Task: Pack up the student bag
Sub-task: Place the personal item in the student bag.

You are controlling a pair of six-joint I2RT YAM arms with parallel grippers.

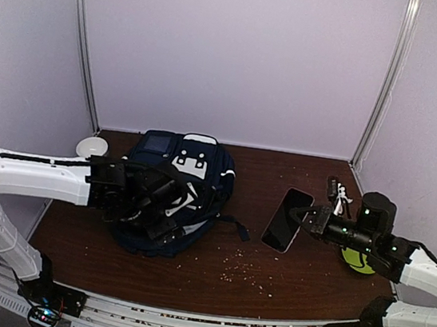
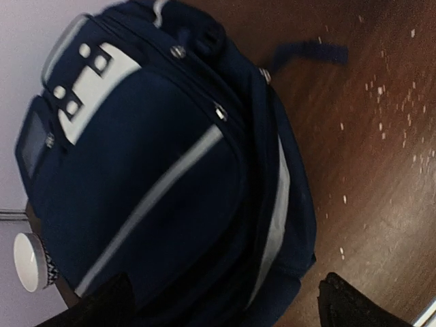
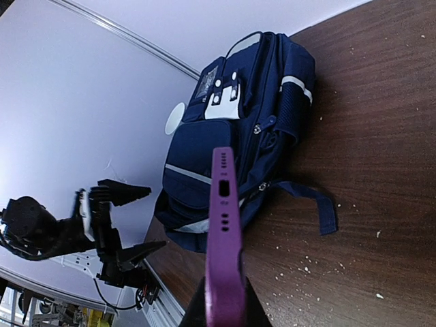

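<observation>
The student bag [image 1: 201, 169] is a navy backpack with white stripe trim, lying flat at the table's middle left; it fills the left wrist view [image 2: 170, 170] and shows in the right wrist view [image 3: 238, 122]. My left gripper [image 1: 166, 209] hovers just above the bag's near end, open wide, its fingertips [image 2: 347, 306] apart at the bottom corners with only bag fabric between them. My right gripper [image 1: 301, 219] is shut on a phone in a purple case [image 1: 287, 219], held edge-up [image 3: 225, 225] above the table, right of the bag and apart from it.
A white bowl [image 1: 92, 147] sits at the back left beside the bag. The bag's loose strap [image 1: 235, 230] trails toward the middle. A yellow-green object [image 1: 355, 261] lies under my right arm. Crumbs [image 1: 245, 270] dot the wood.
</observation>
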